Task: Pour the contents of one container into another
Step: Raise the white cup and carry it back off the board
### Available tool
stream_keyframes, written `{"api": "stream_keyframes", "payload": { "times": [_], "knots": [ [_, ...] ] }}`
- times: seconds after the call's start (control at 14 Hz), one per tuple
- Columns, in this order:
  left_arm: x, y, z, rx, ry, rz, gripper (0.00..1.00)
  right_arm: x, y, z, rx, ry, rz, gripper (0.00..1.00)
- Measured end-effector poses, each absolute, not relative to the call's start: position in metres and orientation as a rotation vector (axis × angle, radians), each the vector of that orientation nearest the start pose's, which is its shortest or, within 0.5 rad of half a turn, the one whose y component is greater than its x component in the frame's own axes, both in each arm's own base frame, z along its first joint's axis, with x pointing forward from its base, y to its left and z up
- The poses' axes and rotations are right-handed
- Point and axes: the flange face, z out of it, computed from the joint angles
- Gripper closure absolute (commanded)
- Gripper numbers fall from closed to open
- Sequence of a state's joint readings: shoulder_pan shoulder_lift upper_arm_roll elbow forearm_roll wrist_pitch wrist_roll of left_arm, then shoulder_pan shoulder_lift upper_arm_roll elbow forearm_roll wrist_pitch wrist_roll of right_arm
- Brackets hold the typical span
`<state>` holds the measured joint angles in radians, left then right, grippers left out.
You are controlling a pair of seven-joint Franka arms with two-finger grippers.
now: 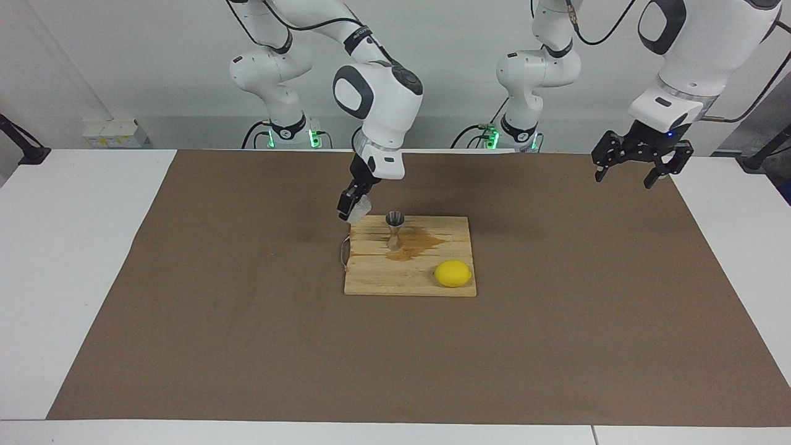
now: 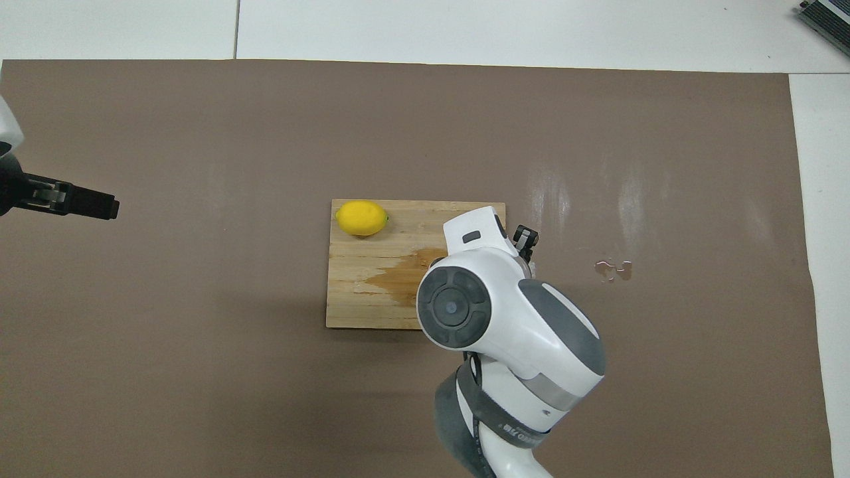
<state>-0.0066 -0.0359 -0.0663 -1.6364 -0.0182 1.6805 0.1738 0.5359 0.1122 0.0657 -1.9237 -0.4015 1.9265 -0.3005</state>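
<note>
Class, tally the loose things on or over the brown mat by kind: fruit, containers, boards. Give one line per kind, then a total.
Fruit: 1, the lemon on the board.
Containers: 2, the jigger upright on the board and the glass cup held in the right gripper over the board's edge.
Boards: 1, the wooden board.
Total: 4

The right arm (image 1: 377,93) comes from its base, bends at the elbow and turns its wrist steeply down. The right gripper (image 1: 351,207) hangs low in the air, and its fingers are closed on a small clear object that is tilted. In the overhead view the big wrist joint covers most of this gripper; only one finger (image 2: 526,237) is seen. The left arm (image 1: 686,55) waits at its own end of the table. The left gripper (image 1: 630,173) is raised, pointing down, with the fingers spread wide and nothing between them
</note>
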Motion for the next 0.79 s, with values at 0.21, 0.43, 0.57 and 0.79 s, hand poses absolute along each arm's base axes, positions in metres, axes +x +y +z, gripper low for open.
{"api": "stream_keyframes", "payload": {
  "times": [0.21, 0.43, 0.57, 0.79],
  "knots": [
    [0.552, -0.043, 0.623, -3.127, 0.386, -0.125, 0.00, 0.505, 0.272, 0.421, -2.961, -1.646, 0.162, 0.70],
    [0.552, -0.043, 0.622, -3.127, 0.387, -0.124, 0.00, 0.521, 0.233, 0.406, -2.858, -1.612, 0.154, 0.69],
    [0.552, -0.044, 0.622, -3.127, 0.389, -0.124, 0.00, 0.530, 0.204, 0.390, -2.775, -1.654, 0.120, 0.68],
    [0.552, -0.044, 0.622, -3.127, 0.389, -0.123, 0.00, 0.533, 0.178, 0.368, -2.669, -1.770, 0.071, 0.68]
  ]
}}
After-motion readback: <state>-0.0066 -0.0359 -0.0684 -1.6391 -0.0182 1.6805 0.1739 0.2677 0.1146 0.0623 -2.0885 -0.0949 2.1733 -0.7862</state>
